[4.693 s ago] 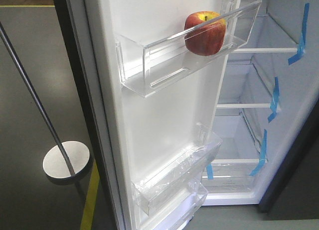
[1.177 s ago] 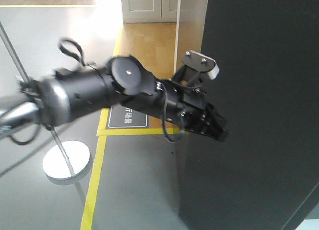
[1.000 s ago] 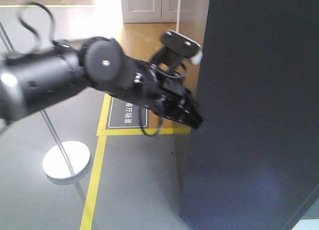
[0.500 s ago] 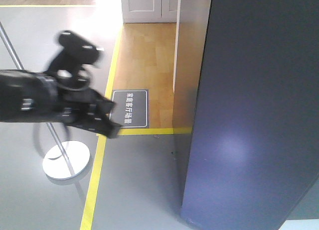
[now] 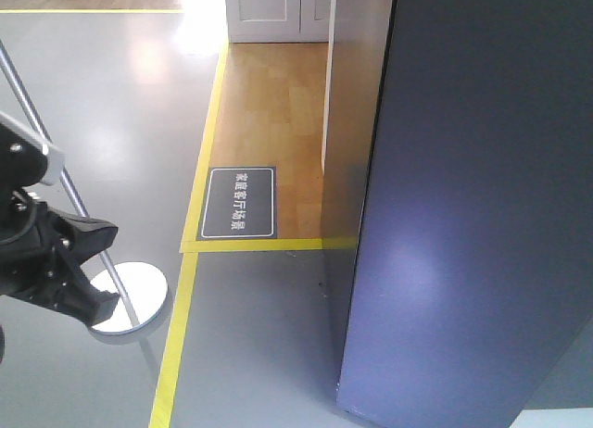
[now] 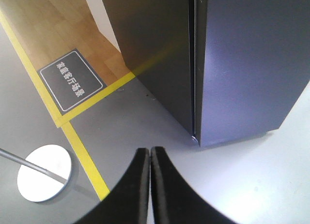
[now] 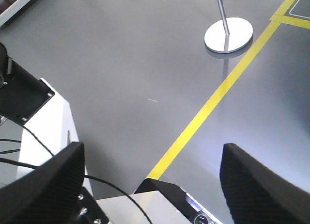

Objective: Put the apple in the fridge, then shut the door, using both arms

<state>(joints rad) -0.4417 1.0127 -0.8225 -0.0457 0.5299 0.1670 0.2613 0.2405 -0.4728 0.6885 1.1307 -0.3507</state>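
Dark grey filled the right side of the front view — that was the fridge (image 5: 473, 215), standing tall with its door (image 6: 247, 64) still partly open. A thin line showed between the door and the fridge side in the left wrist view. The apple could not be seen anywhere, so nobody could tell where it was from these views.

At the left edge of the front view, the left hand (image 5: 88, 270) hung low over the grey floor (image 5: 250, 335), well away from the fridge. In its own wrist view, the left hand (image 6: 149, 158) had its two black fingers (image 6: 131, 190) pressed together, with nothing between them.

The right hand (image 7: 150, 170) pointed down at the floor, far from the fridge. Its two black fingers (image 7: 43, 190) were wide apart and held nothing.

A yellow tape line (image 5: 181, 335) ran across the floor, and past it the floor turned to brown wood (image 5: 269, 104). A dark sign (image 5: 240, 202) with white writing lay on the wood just beside the tape. A silver pole (image 5: 46, 150) leaned up from a round metal base (image 5: 139, 294) — it stood near the left hand.
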